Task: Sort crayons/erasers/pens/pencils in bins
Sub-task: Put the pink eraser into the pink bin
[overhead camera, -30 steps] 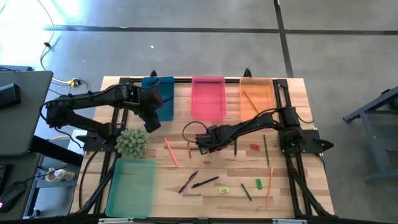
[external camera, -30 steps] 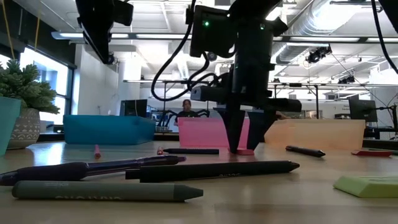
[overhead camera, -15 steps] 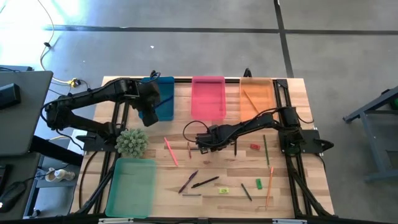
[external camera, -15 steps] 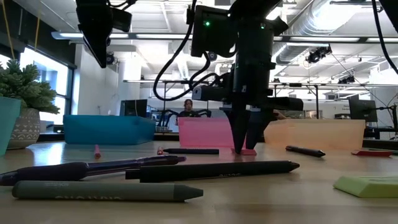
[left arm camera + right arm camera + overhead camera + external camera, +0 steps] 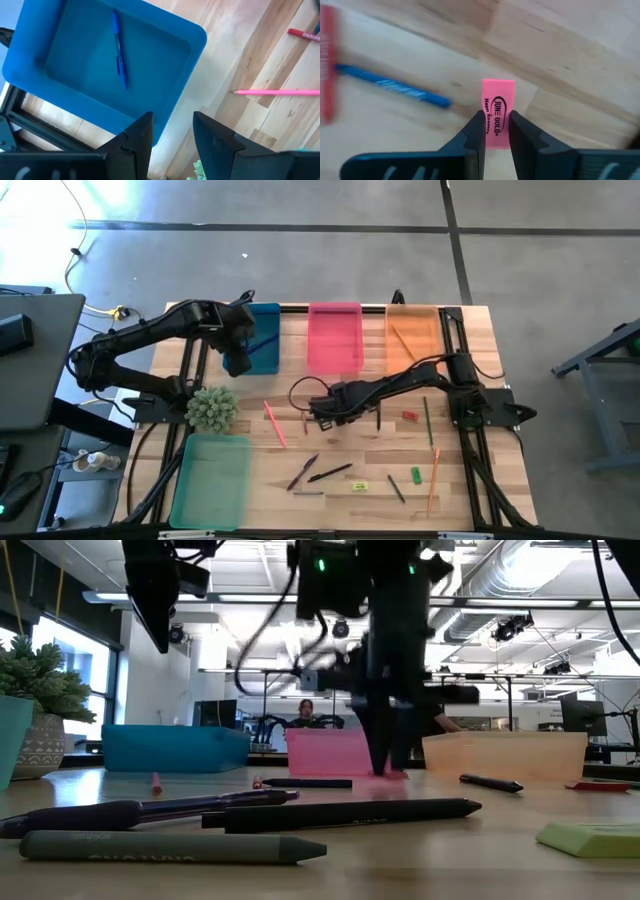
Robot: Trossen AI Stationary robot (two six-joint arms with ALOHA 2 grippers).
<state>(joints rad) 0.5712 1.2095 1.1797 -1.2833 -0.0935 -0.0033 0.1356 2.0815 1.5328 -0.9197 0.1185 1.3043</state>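
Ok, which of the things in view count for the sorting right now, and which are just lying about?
Job:
- pink eraser, clamped in the right gripper
- blue bin holding a blue pen, left gripper open beside it
- pink bin, orange bin, green bin
- loose pens, pencils, crayons and erasers on the table

Lying about:
- potted plant

Right gripper's fingers (image 5: 481,131) now closed on pink eraser (image 5: 497,113) — left arm shifted over blue bin (image 5: 165,40).

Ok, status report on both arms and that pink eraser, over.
Right gripper shut on pink eraser, mid-table. Left gripper open, empty, over blue bin; one blue pen inside. Nothing in the way.
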